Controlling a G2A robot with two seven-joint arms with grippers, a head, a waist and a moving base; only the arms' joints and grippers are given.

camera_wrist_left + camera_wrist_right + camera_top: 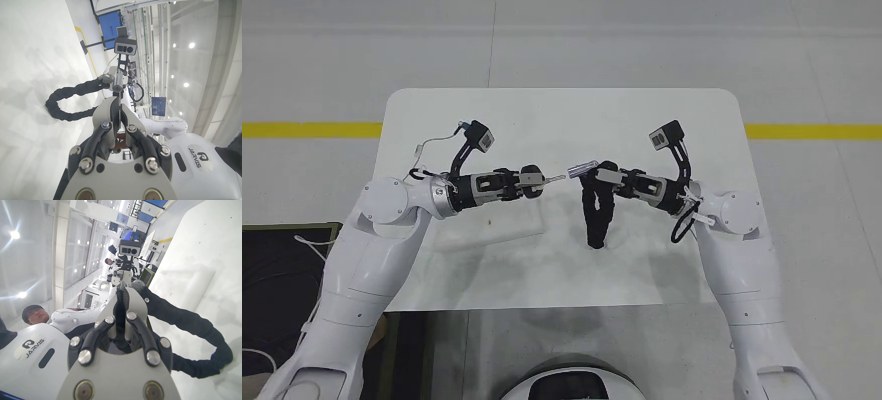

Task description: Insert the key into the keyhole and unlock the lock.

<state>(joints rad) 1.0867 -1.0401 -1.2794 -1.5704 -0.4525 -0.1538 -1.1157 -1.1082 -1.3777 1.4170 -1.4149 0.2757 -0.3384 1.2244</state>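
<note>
Key (119, 111) clamped edge-on between the pads of the left tool (119, 103), blade aimed at the keyhole (117, 88), tip just short of it or barely touching; hard to tell which. Lock (584, 167) held above the table (542, 120) in the clenched right tool (598, 173), round silver face turned toward the key, black cable (595, 215) drooping in a loop toward the table. Insertion likely the step in hand, not yet done. For a clean entry: match the blade's plane to the slot, keep the blade square to the lock face, advance slowly and straight along that line. Hold the lock rigid against the push. On any jam, back off and re-aim rather than forcing. Turn only once fully seated.
</note>
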